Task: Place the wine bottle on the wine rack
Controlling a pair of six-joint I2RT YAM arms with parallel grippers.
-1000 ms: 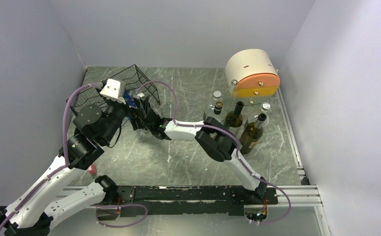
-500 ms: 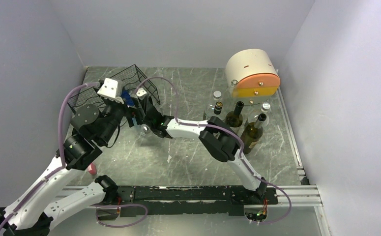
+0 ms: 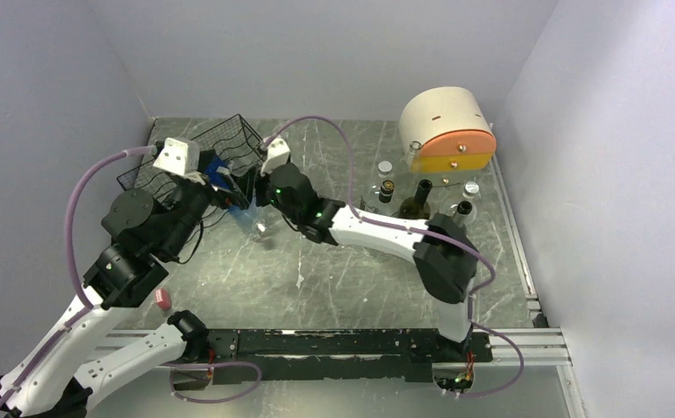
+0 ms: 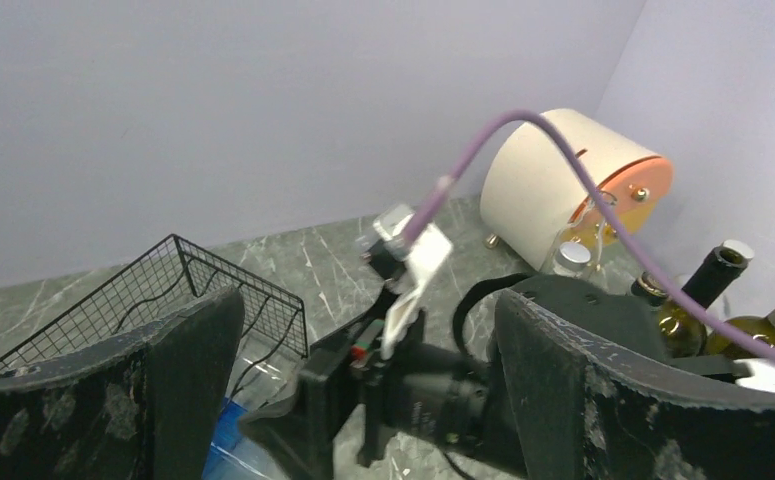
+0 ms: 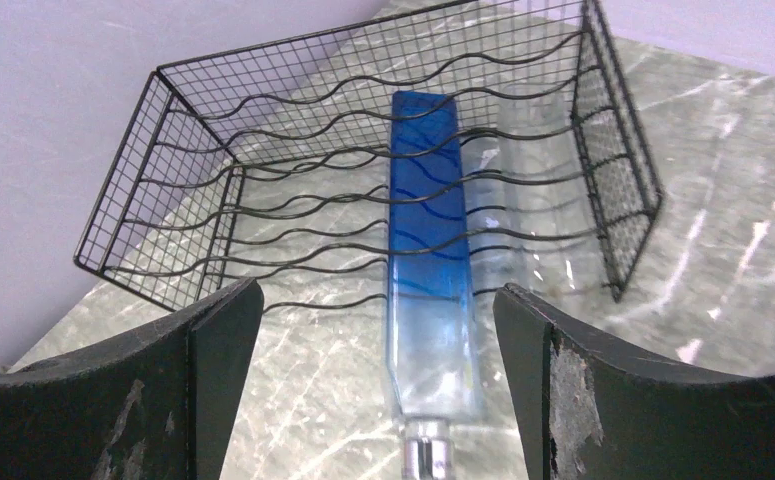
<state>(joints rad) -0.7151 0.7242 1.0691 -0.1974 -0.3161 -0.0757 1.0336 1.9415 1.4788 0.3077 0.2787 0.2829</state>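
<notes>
**Change of state.** Compared with a second ago, the right pincer (image 5: 375, 290) has gone from partly closed to spread. Its arm has lifted and drawn back from the rack (image 5: 153, 190). Both fingers now stand apart from the blue bottle (image 5: 428, 230), one on each side, and touch nothing. The left pincer (image 4: 363, 300) is also spread and holds nothing. Its arm has barely moved.

**Meaning for the task.** The blue bottle has been released and rests without support from either arm. Judged from this, placement is done or nearly done. What remains is to clear the right arm without knocking the neck.

**Position of the blue bottle.** It lies on its side in a middle cradle of the rack, base toward the far end. Upper rows of wavy wire cross above it, so it sits on a lower tier. The neck and cap project out of the open front, toward the right pincer.

**Containers and contents.**
- Rack: holds the blue bottle. Just beside it, in the next cradle toward the mesh end wall, lies what appears to be a clear bottle.
- Drum box (image 3: 447, 131): cream body, orange front, at the far right of the worktop (image 3: 342, 261). Its contents cannot be seen.
- Green bottles (image 3: 416, 205): upright in front of the drum box, well apart from the rack.
</notes>
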